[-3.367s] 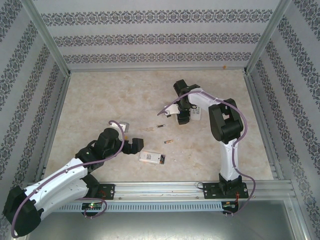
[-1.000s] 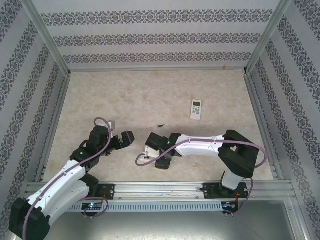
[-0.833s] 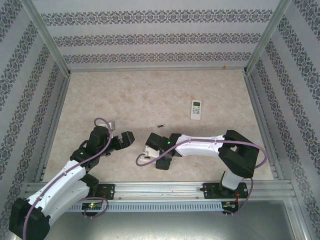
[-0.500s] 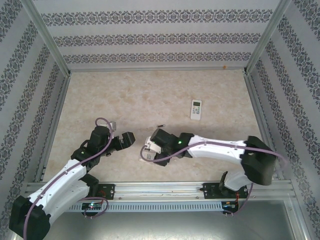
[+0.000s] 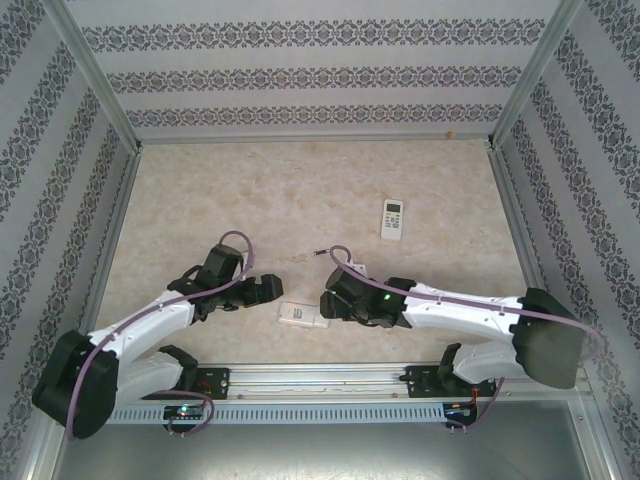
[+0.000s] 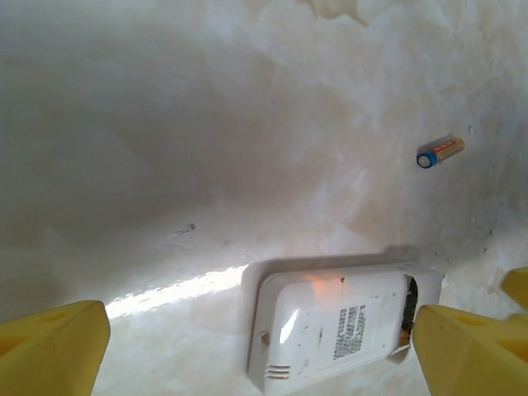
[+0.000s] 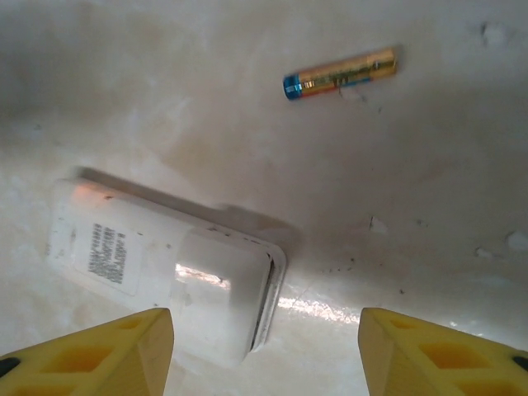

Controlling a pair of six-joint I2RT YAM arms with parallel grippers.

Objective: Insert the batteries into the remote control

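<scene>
Left gripper and right gripper, the latter moved since earlier, jaws wide, flank the white rectangular plastic remote on the beige marbled tabletop; a gold blue-tipped battery lies near it, patterned wallpaper walls around.

Bright, even light; wrist views perhaps slightly soft.

A white remote lies back-up on the pale table, label showing (print too small to read). A gold, blue-ended battery lies apart from it. The right gripper has its yellow fingertips spread wide.
</scene>
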